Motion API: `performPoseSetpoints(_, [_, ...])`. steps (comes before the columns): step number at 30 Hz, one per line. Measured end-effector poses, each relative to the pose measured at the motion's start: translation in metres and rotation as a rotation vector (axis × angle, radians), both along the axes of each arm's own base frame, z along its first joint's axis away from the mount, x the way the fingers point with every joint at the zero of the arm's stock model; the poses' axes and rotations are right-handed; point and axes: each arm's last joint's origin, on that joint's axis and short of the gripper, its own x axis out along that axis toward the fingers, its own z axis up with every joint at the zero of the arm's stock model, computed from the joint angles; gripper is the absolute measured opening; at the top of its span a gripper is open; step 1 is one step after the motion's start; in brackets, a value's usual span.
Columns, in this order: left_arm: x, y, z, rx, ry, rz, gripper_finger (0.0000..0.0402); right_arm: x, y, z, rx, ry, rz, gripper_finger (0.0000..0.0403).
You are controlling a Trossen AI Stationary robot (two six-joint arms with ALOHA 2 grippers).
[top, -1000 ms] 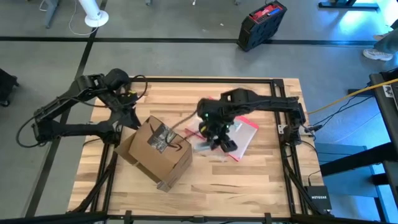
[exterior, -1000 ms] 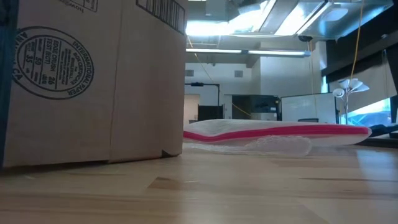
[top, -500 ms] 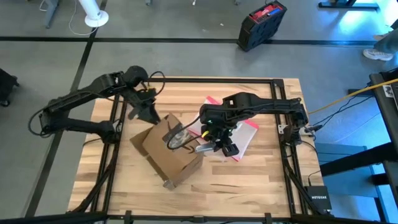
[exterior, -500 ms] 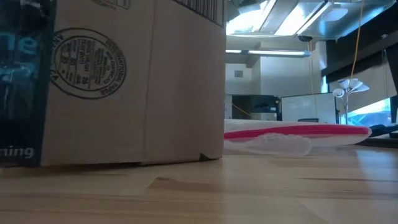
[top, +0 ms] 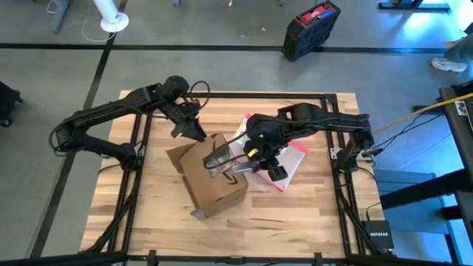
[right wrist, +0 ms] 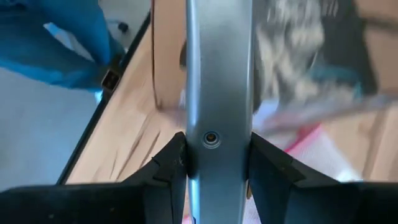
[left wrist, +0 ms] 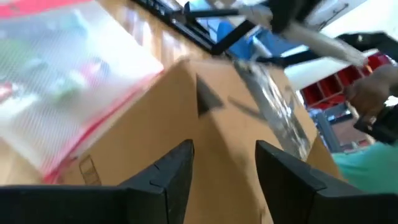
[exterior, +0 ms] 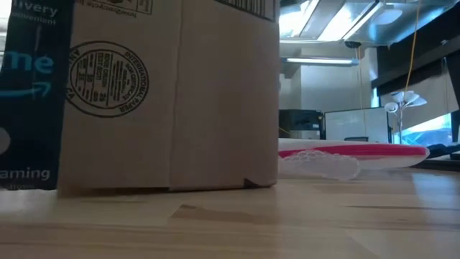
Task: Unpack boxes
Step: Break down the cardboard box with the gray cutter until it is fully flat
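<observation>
- The pale wooden slatted table (top: 310, 214) carries everything.
- The brown corrugated cardboard box (top: 211, 181) stands near the table's middle, its crumpled taped top seam running toward the right arm.
- A clear plastic pouch with a pink-red edge (top: 290, 159) lies just beside the box on the right.
- The left gripper (top: 194, 129), fingers apart and empty, hovers at the box's far corner.
- The right gripper (top: 255, 151) is clamped on a slim silver tool (right wrist: 217, 93) whose tip reaches the seam, so it is the nearer one.
</observation>
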Motion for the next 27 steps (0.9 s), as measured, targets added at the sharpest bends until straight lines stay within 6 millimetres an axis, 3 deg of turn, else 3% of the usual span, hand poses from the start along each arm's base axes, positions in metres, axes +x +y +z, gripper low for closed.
performPoseSetpoints(10, [0.005,0.004,0.003,0.015,-0.04,0.031,0.0164,0.02,0.0,-0.003,-0.154,-0.175,0.123,0.0131])
performPoseSetpoints(15, [0.005,0.003,0.003,0.0,-0.03,0.038,0.0164,0.027,0.006,-0.013,-0.363,-0.199,0.251,0.0131])
performPoseSetpoints(22, [0.005,0.003,0.003,-0.006,-0.02,0.046,0.0164,0.029,0.026,-0.016,-0.817,-0.233,0.415,0.0131])
performPoseSetpoints(27, [0.005,0.003,0.003,-0.009,-0.017,0.047,0.0164,0.038,0.029,-0.008,-0.878,-0.344,0.379,0.0131])
